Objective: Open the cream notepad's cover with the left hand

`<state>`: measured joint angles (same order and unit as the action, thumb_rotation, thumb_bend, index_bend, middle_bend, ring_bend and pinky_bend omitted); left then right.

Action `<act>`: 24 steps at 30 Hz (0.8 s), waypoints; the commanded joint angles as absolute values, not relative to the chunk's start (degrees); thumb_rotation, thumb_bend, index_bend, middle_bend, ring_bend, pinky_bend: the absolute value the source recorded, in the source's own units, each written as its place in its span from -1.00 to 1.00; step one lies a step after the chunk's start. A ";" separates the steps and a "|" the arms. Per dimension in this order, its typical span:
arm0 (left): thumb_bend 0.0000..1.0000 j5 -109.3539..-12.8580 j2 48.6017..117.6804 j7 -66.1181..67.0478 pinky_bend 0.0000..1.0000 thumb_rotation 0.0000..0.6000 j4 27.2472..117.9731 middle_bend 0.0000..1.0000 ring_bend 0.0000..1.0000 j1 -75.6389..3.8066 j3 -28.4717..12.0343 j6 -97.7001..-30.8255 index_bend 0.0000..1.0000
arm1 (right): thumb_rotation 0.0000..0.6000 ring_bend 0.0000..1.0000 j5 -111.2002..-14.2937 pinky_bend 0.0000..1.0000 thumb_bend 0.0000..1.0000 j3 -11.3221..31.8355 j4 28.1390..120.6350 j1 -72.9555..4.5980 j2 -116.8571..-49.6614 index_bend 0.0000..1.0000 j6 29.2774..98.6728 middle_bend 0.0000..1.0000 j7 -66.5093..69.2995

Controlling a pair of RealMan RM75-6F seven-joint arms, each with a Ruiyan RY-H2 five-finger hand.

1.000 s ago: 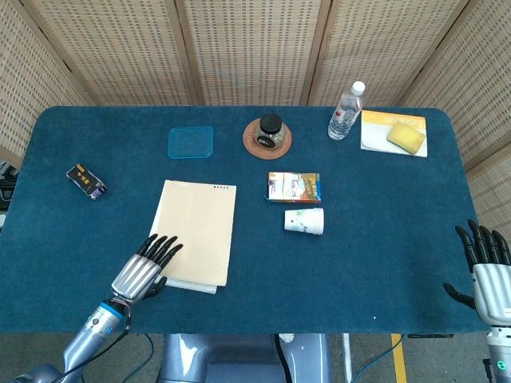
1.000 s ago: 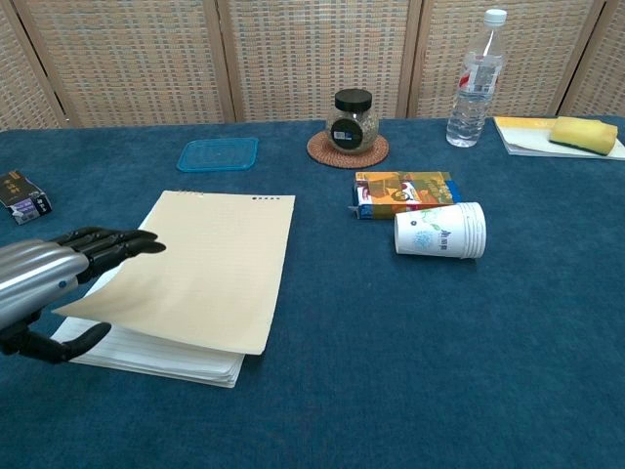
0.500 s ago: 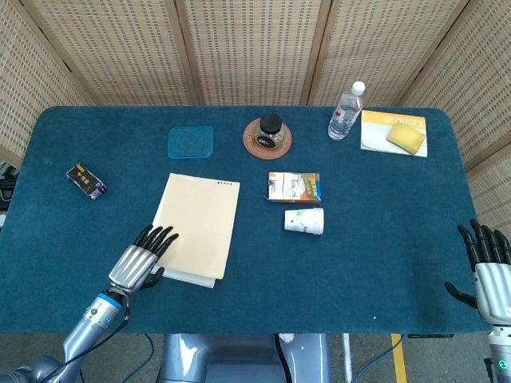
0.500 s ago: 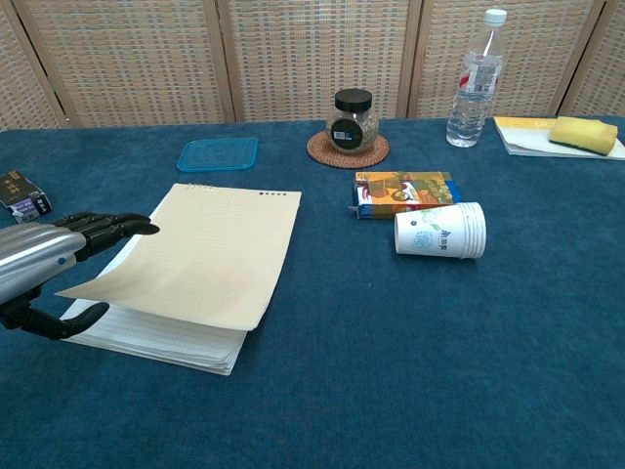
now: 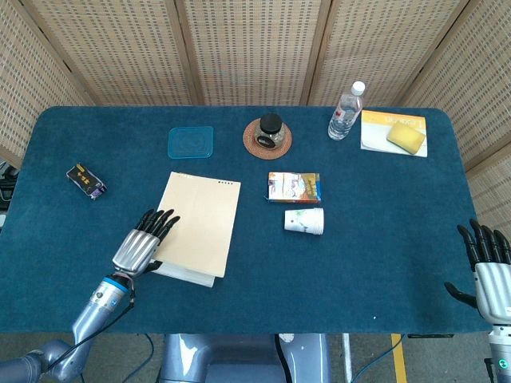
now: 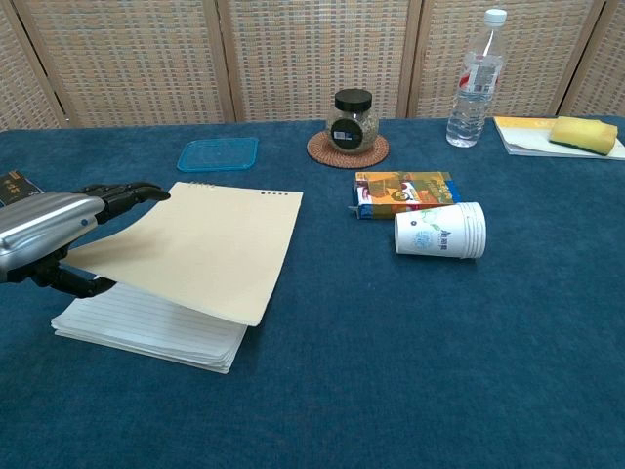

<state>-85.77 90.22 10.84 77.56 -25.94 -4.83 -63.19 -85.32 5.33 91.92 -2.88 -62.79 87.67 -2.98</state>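
Note:
The cream notepad (image 5: 200,223) lies left of centre on the blue table, bound along its far edge. Its cover (image 6: 205,249) is raised along the left and near sides, so the lined pages (image 6: 146,327) show beneath it. My left hand (image 5: 142,243) is at the cover's left edge. In the chest view the left hand (image 6: 54,230) has its fingers lying over that edge and its thumb under it, holding the cover up. My right hand (image 5: 489,267) hovers at the table's near right corner, fingers spread and holding nothing; the chest view does not show it.
Behind the notepad lie a blue lid (image 5: 191,142) and a jar on a round coaster (image 5: 267,132). A snack packet (image 5: 293,187) and a tipped paper cup (image 5: 305,221) lie to its right. A bottle (image 5: 345,112), a sponge on a book (image 5: 406,136) and a small black box (image 5: 85,180) are farther off.
My left hand has risen and moved slightly away from me with the cover's left edge. The cover now stands higher off the lined pages. The right hand has stayed put.

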 commanded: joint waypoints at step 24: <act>0.24 -101.12 87.04 -2.23 -0.33 1.00 69.39 0.19 -0.10 -27.57 5.58 -72.73 0.55 | 1.00 -1.00 -85.04 -1.00 -1.00 5.27 91.81 -3.07 -63.07 -1.00 87.27 -1.00 -3.23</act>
<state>-97.89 89.04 0.62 70.04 -28.04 2.74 -70.08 -85.02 5.30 91.81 -3.05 -63.04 87.29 -3.17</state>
